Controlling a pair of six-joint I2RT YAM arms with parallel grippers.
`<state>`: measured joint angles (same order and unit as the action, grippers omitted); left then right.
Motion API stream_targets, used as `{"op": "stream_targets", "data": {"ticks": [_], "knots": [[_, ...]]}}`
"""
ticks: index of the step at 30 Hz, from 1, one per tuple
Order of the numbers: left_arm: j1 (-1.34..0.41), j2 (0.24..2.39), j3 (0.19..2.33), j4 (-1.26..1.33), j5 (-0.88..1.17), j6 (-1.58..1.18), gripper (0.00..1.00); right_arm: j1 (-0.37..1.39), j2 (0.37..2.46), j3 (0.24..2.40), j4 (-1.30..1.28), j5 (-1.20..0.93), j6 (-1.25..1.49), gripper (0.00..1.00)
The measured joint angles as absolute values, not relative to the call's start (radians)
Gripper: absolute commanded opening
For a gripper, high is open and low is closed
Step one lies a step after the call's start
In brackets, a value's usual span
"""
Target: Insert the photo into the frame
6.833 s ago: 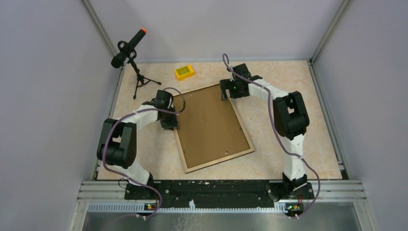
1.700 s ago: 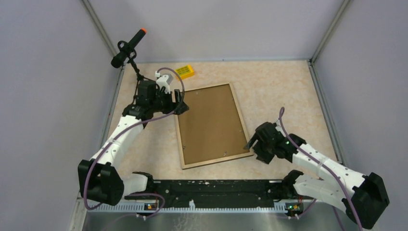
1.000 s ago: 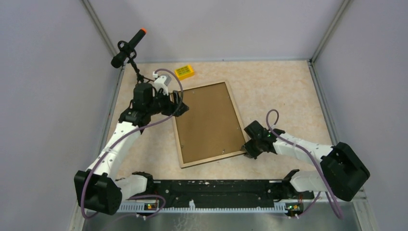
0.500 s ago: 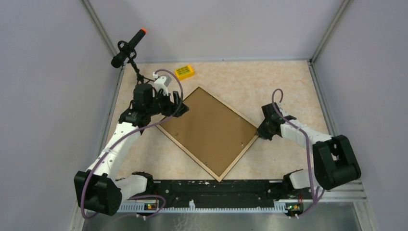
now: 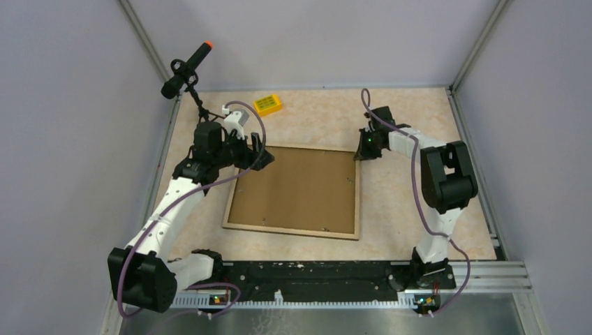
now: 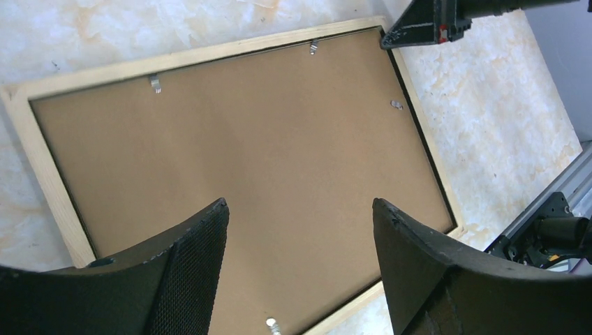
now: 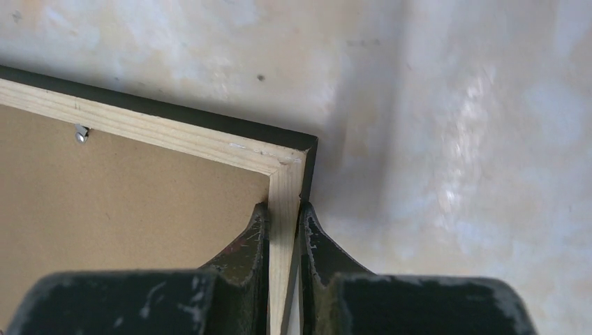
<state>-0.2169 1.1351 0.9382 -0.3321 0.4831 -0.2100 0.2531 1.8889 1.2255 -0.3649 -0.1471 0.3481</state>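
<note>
The frame (image 5: pixel 293 232) lies face down on the table, its light wood back up and a brown backing sheet (image 5: pixel 297 190) filling it. My right gripper (image 5: pixel 361 148) is at the far right corner, shut on the wood rail (image 7: pixel 160 132); in the right wrist view one finger (image 7: pixel 255 230) rests on the backing side and the other outside the black edge, gripper (image 7: pixel 283 207). My left gripper (image 5: pixel 260 152) hovers open above the far left corner, nothing between its fingers (image 6: pixel 300 204). The photo is out of view.
A yellow box (image 5: pixel 267 105) lies at the back of the table. A telescope on a small tripod (image 5: pixel 187 70) stands at the back left beside the left arm. Small metal tabs (image 6: pixel 155 84) stick out along the backing's edge. Walls close in on three sides.
The frame has swung from a diagonal lie to lying broadside, its gripped corner carried toward the far right by my right gripper. The left arm has risen and opened its gripper.
</note>
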Motion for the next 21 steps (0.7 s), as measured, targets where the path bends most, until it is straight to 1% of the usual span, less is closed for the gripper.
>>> {"op": "stream_targets", "data": {"ticks": [1, 2, 3, 5, 7, 9, 11, 14, 18, 21], "knots": [[-0.217, 1.135, 0.938, -0.332, 0.484, -0.210, 0.80, 0.253, 1.909, 1.254, -0.372, -0.161, 0.323, 0.13], [-0.217, 1.135, 0.938, -0.332, 0.484, -0.210, 0.80, 0.253, 1.927, 1.279, -0.377, -0.171, 0.303, 0.22], [-0.217, 1.135, 0.938, -0.332, 0.484, -0.210, 0.80, 0.253, 1.940, 1.300, -0.387, -0.176, 0.286, 0.34], [-0.217, 1.135, 0.938, -0.332, 0.487, -0.210, 0.80, 0.258, 1.959, 1.332, -0.405, -0.183, 0.260, 0.49], [-0.217, 1.135, 0.938, -0.332, 0.491, -0.210, 0.80, 0.263, 1.963, 1.347, -0.422, -0.171, 0.242, 0.61], [-0.217, 1.135, 0.938, -0.332, 0.499, -0.210, 0.80, 0.281, 1.957, 1.353, -0.446, -0.141, 0.228, 0.68], [-0.217, 1.135, 0.938, -0.331, 0.506, -0.210, 0.80, 0.317, 1.938, 1.342, -0.477, -0.094, 0.216, 0.70], [-0.217, 1.135, 0.938, -0.330, 0.509, -0.210, 0.80, 0.385, 1.870, 1.277, -0.493, -0.056, 0.209, 0.69], [-0.217, 1.135, 0.938, -0.329, 0.513, -0.210, 0.80, 0.431, 1.761, 1.167, -0.506, -0.041, 0.209, 0.64], [-0.217, 1.135, 0.938, -0.329, 0.514, -0.210, 0.80, 0.427, 1.704, 1.092, -0.505, -0.051, 0.212, 0.63]]}}
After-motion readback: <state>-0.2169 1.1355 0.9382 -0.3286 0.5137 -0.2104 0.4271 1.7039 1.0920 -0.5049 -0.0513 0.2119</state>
